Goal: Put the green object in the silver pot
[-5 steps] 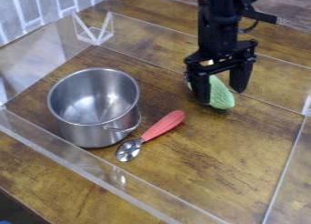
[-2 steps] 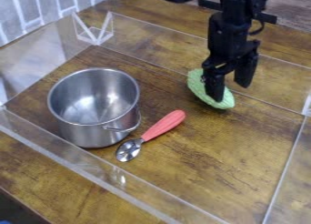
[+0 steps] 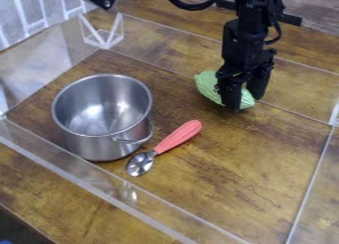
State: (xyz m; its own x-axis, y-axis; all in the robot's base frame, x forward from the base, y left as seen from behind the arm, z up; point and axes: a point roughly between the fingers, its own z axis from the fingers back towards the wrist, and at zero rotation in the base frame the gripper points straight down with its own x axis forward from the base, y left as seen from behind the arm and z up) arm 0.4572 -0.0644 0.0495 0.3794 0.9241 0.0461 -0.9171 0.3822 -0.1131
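Wooden table [image 3: 265, 188]: black gripper [image 3: 243, 97] clamped on bumpy green toy vegetable [image 3: 212, 86] right of centre; may slip short of shiny steel pot [image 3: 101, 114].

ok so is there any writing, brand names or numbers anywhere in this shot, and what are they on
None: no readable text, number or sign shows in this view.
The silver pot, the red-handled spoon, the green object and the gripper show no visible markings.
The wooden table and the clear walls around it show no markings either.
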